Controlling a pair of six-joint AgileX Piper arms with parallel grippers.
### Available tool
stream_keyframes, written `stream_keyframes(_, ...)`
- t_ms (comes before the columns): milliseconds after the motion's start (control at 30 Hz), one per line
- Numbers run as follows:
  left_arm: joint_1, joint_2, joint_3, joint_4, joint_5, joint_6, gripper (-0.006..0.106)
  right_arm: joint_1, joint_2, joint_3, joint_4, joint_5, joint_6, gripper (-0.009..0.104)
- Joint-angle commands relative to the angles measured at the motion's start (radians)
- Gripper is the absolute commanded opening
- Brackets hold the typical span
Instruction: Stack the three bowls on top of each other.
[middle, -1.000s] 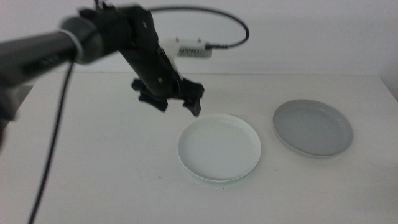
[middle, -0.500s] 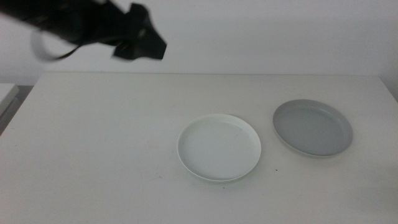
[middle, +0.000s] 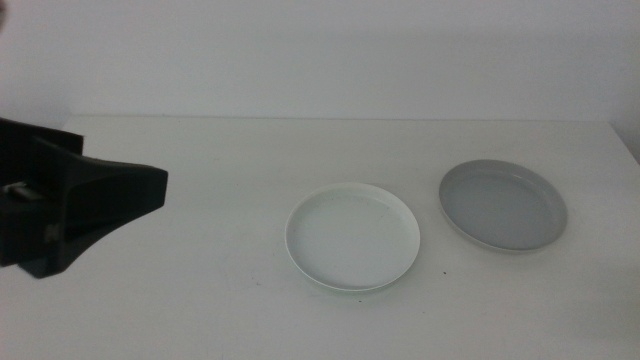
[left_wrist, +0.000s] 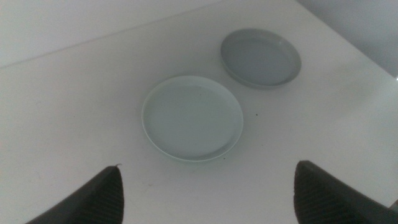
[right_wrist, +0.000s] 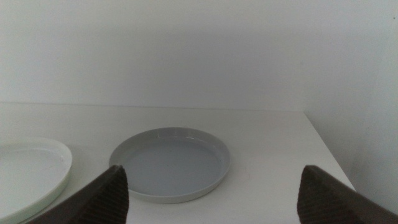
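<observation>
A plain white wall backs a white surface (middle: 200, 290) on which only two dishes can be made out: a white bowl (middle: 352, 237) near the middle and a grey bowl (middle: 503, 205) just beside it on the right arm's side, the two rims close but apart. No mint green bowl shows separately in any view; in the left wrist view the white dish looks faintly greenish, so whether a green one lies under or inside it cannot be told. The left end effector (left_wrist: 208, 193) hangs high over the near part of the surface, looking down on both dishes, its jaws spread wide with nothing between them; in the middle view a dark blurred mass at the left edge is that arm. The right end effector (right_wrist: 214, 196) is held well above the surface, back from the grey bowl, facing it, jaws likewise wide apart and empty. The grey dish is probably what remains to be stacked. The risks from here: these rims are low and thin, so a pinch on the edge may slip or tip the dish; a descent that is off-centre could push the grey bowl against the white one and shift both; and releasing it off-centre would leave it tilted on the rim below.
</observation>
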Motion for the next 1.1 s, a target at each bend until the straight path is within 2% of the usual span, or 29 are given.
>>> stream_keyframes(0,0.0,-0.02,0.007,-0.005,-0.021,-0.017,0.094,-0.007,-0.005,0.004,-0.003,-0.01,-0.007,0.092)
stream_keyframes(467,0.0,-0.03,0.007,-0.005,0.017,-0.017,0.094,-0.007,-0.005,0.004,-0.003,-0.01,-0.007,0.092)
stream_keyframes(533,0.0,-0.03,0.007,-0.005,0.017,-0.015,0.094,-0.007,-0.005,0.004,-0.059,-0.034,-0.014,0.092)
stream_keyframes(800,0.0,-0.03,0.007,-0.005,0.015,-0.014,0.094,-0.007,-0.005,-0.004,-0.021,-0.046,0.054,0.092)
stream_keyframes(967,0.0,-0.03,0.007,-0.005,0.015,-0.014,0.094,-0.007,0.103,-0.143,-0.017,-0.039,0.141,0.092)
stream_keyframes(1033,0.0,-0.03,0.007,-0.005,0.015,-0.014,0.094,-0.007,0.205,-0.236,-0.004,0.036,0.183,0.092)
stream_keyframes(1067,0.0,-0.03,0.007,-0.005,0.015,-0.014,0.094,-0.007,0.262,-0.301,0.013,0.129,0.204,0.092)
